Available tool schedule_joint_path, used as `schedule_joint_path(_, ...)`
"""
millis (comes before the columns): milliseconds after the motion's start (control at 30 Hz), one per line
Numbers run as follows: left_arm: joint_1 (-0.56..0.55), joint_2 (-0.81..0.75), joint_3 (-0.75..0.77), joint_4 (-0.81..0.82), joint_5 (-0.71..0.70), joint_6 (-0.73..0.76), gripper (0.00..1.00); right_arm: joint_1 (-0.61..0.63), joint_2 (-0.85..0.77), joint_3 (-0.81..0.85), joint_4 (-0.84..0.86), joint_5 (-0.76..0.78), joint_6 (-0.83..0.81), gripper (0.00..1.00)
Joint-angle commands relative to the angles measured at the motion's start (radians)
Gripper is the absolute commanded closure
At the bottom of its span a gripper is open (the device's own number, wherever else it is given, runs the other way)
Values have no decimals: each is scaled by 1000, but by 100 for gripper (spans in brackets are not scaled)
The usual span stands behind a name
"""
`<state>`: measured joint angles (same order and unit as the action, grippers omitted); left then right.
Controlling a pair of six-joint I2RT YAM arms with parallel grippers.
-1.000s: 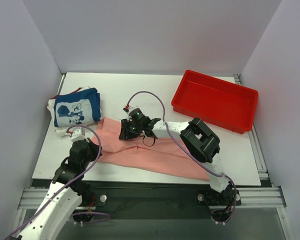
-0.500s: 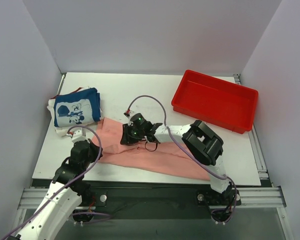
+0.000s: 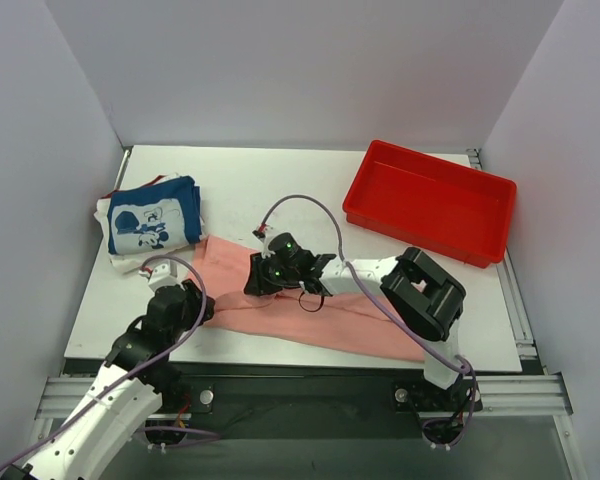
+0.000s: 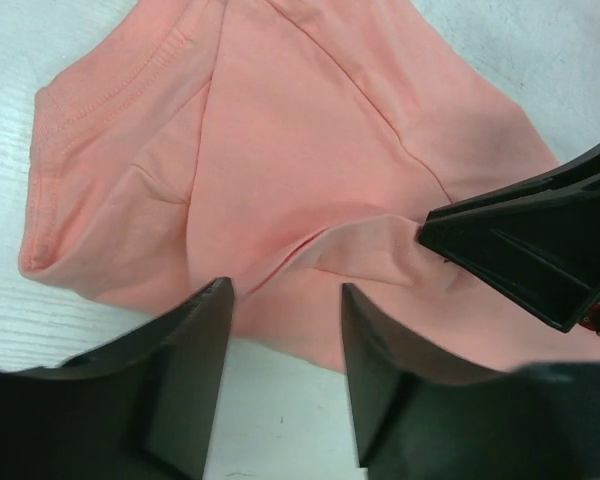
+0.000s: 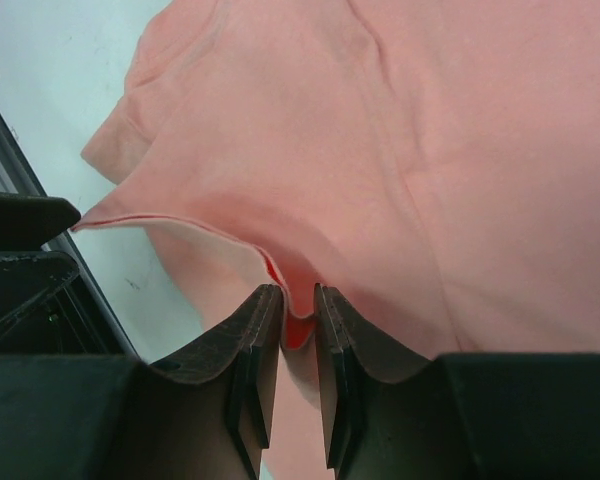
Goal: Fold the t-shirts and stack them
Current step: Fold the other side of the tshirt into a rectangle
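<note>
A salmon-pink t-shirt (image 3: 320, 310) lies partly folded across the middle of the table. My right gripper (image 3: 260, 280) is shut on a raised fold of its edge (image 5: 298, 305), lifting the cloth a little. My left gripper (image 3: 196, 303) is open at the shirt's near left corner, its fingertips over the hem with pink cloth between them. A folded navy t-shirt with a white mouse print (image 3: 152, 220) tops a small stack at the far left, with white and red cloth showing beneath.
A red plastic tray (image 3: 480, 240) sits at the far right of the table. White walls close in the left, back and right. The right gripper's finger (image 4: 540, 250) reaches in close to my left gripper.
My left gripper has opened and let go of the pink shirt. The right gripper has drawn its pinched fold a little towards the near right.
</note>
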<state>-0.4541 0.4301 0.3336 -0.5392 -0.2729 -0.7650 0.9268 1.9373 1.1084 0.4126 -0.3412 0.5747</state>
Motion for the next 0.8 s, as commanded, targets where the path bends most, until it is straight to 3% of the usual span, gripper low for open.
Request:
schedule_joint_path(0, -47, -28, 47, -31, -61, -22, 40, 18, -64, -38, 43, -7, -10, 79)
schedule_joint_path(133, -74, -48, 64, -54, -91, -30, 30, 26, -74, -70, 72, -27, -9, 78)
schedule_joint_path(367, -75, -39, 99, -42, -111, -4, 27, 49, -106, -116, 91, -44, -16, 78)
schedule_joint_path(767, -74, 87, 140, 114, -118, 76, 20, 89, -222, -200, 58, -62, -44, 66)
